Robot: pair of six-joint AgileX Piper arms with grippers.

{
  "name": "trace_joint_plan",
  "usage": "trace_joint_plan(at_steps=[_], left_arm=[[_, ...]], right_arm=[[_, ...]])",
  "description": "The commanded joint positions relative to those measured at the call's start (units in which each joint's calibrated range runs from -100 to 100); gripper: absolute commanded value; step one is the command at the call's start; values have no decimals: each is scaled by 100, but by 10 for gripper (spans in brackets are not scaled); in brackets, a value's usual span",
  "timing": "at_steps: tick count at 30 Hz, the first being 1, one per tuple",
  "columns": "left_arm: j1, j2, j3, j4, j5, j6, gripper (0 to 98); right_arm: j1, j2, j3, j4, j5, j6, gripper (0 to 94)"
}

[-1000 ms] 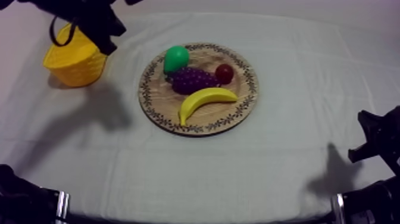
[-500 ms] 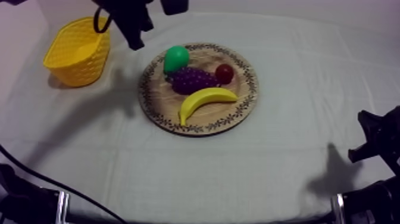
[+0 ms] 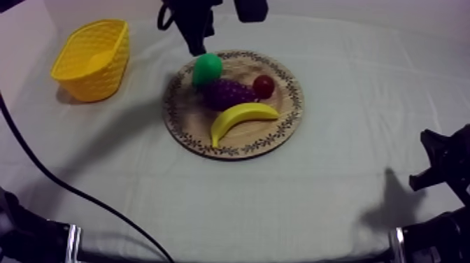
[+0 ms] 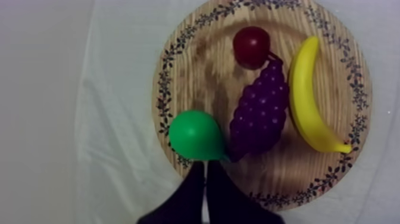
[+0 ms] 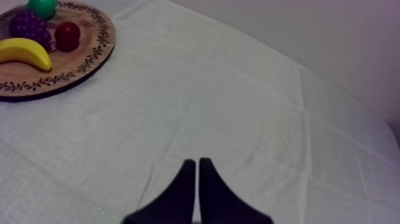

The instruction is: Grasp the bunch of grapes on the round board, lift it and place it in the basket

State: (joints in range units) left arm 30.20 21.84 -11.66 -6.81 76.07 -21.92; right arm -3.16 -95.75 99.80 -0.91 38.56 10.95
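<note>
The purple bunch of grapes (image 3: 228, 93) (image 4: 259, 111) lies in the middle of the round wooden board (image 3: 280, 127) (image 4: 196, 71). A green pear (image 3: 207, 68) (image 4: 196, 135), a small red fruit (image 3: 264, 86) (image 4: 251, 47) and a banana (image 3: 240, 117) (image 4: 312, 96) lie around it. My left gripper (image 3: 195, 46) (image 4: 205, 167) hangs shut above the board's far left rim, by the pear. The yellow basket (image 3: 91, 59) stands at the far left. My right gripper (image 5: 197, 164) rests shut over bare cloth, low at the right (image 3: 447, 168).
The grey-white cloth (image 3: 315, 203) stretches bare in front of the board and to its right. The board (image 5: 59, 77) with its fruit lies far off from my right gripper.
My left arm has swung right from over the basket to the board's far left rim. The right arm has not moved.
</note>
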Motion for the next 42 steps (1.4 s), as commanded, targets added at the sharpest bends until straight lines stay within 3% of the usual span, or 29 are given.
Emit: trace_joint_plan(at_steps=[1, 14, 30, 42], left_arm=[[15, 93, -84, -1, 65, -13, 53], [117, 182, -56, -36, 390, -77, 305], [169, 333, 69, -193, 377, 232, 683], [222, 541, 139, -359, 248, 217, 788]], right_arm=[[2, -1, -2, 0, -1, 1, 3], [2, -1, -2, 0, -1, 1, 3], [2, -1, -2, 0, -1, 1, 3], [2, -1, -2, 0, -1, 1, 3]])
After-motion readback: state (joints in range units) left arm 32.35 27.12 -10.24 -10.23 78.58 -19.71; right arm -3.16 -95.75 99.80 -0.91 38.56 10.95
